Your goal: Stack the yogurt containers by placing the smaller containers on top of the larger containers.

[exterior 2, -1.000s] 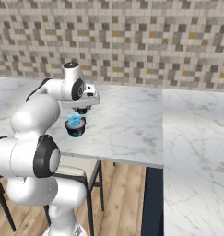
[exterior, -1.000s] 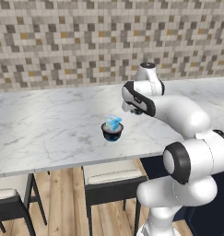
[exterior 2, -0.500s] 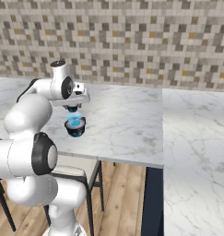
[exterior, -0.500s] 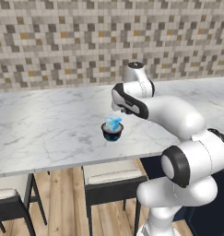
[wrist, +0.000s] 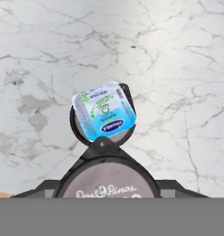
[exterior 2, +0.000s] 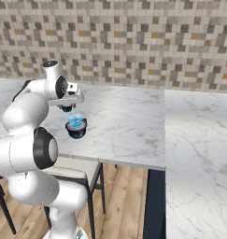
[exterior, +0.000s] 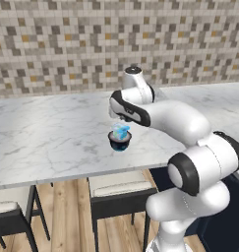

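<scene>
stools: two tucked under the marble counter (exterior: 47, 138), not in the way
done: light-blue boxy container (wrist: 104, 110) already sits on the wide dark tub (wrist: 77, 131), a bit askew
left: tiny dark cup (wrist: 106, 177) has to go on top
gripper (exterior 2: 66, 108): hovering just above and behind the stack, fingers look clamped on the cup
obstacles: nothing near, but I'd say the blue lid is a small landing spot

A rendered home kitchen. Shown by a long white marble counter (exterior: 52, 133) under a small-tile mosaic backsplash (exterior: 67, 44) in grey, beige and ochre. Cushioned dark-framed stools (exterior: 118, 194) tucked beneath over a wood plank floor (exterior 2: 122, 205).
</scene>
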